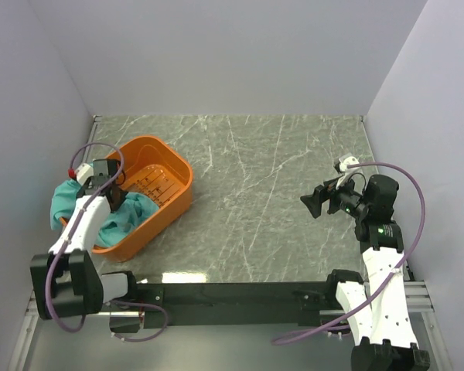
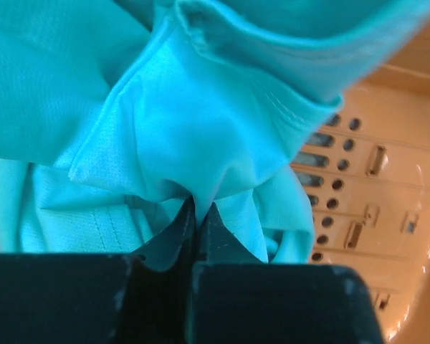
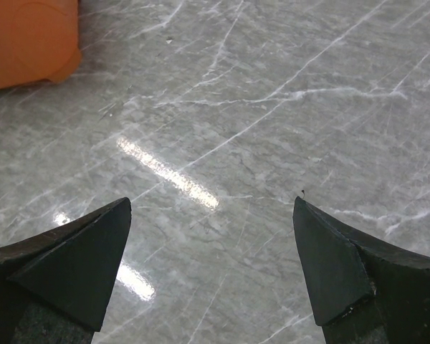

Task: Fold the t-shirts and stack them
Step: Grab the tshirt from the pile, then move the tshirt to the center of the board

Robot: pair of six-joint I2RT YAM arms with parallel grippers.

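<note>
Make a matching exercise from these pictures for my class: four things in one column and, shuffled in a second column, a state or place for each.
Column one
1. t-shirt
2. basket
3. left gripper
4. right gripper

Column two
A. open, above the bare table
B. crumpled, partly inside the basket
C. orange, on the table's left side
D. shut on teal cloth

Pairs: 1-B, 2-C, 3-D, 4-A
</note>
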